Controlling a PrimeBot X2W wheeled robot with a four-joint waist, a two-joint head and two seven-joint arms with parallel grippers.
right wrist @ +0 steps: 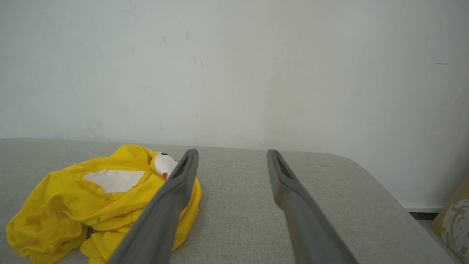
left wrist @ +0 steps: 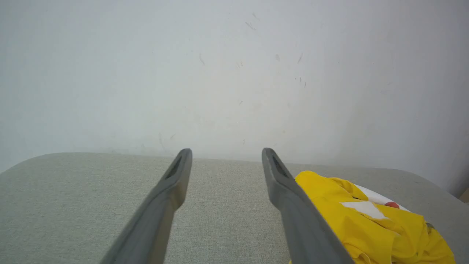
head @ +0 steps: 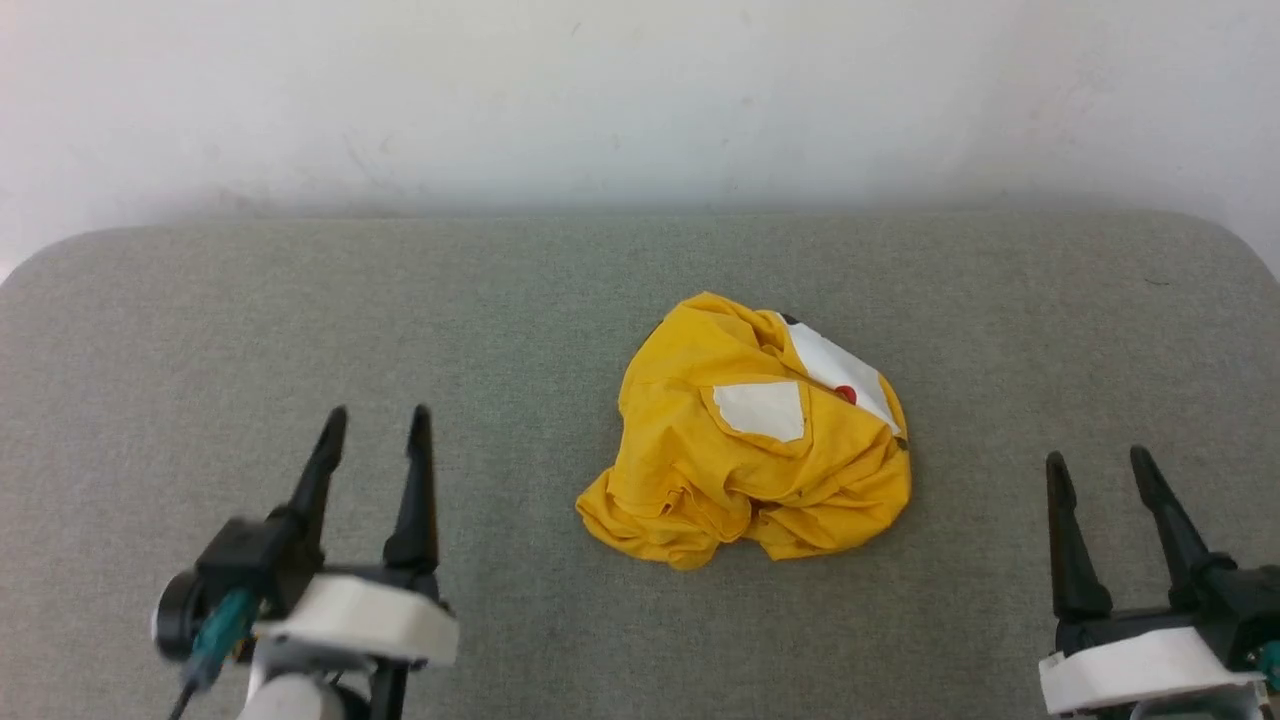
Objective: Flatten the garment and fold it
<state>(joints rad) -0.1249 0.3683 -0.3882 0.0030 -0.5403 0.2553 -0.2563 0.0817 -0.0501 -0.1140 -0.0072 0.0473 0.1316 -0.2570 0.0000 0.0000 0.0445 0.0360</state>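
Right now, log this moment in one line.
shirt: crumpled heap, not held | left tool: open, empty | right tool: open, empty | flattening: not begun

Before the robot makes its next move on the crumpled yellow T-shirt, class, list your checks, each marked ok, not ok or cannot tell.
1. Small bright yellow cotton T-shirt flat: not ok, crumpled heap.
2. Left gripper open, empty: ok.
3. Right gripper open, empty: ok.
4. Both grippers clear of T-shirt: ok, one each side.
5. Room on grey woven fabric surface: ok.
6. Sleeves, hem located: cannot tell, lost in folds.

Matt cloth garment (head: 700, 440); woven table (head: 300, 320)
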